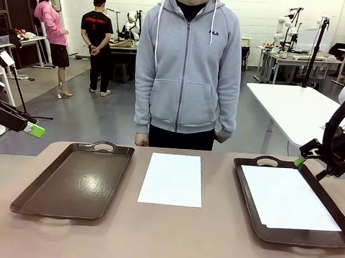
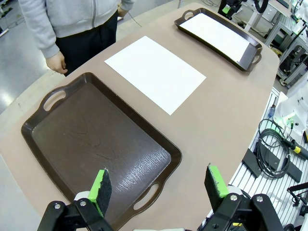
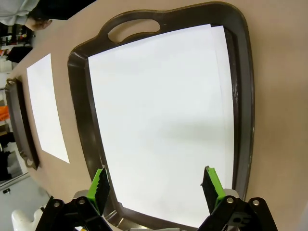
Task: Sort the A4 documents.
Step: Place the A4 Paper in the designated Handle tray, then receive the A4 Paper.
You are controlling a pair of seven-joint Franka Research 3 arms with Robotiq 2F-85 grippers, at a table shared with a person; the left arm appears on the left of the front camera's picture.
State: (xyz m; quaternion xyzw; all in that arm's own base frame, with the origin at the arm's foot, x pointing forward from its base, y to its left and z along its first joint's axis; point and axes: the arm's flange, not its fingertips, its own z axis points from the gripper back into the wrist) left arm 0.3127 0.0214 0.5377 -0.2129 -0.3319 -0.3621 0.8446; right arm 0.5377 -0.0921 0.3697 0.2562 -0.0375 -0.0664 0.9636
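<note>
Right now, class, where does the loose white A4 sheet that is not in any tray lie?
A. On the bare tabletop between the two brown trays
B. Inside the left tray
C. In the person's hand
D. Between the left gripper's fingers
A: the loose sheet lies flat on the table, between the empty left tray and the right tray, which already holds paper.

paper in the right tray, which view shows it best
The right wrist view: the paper in the right tray shows from above, stacked edges visible. The front view shows it foreshortened; the left wrist view shows it far off.
</note>
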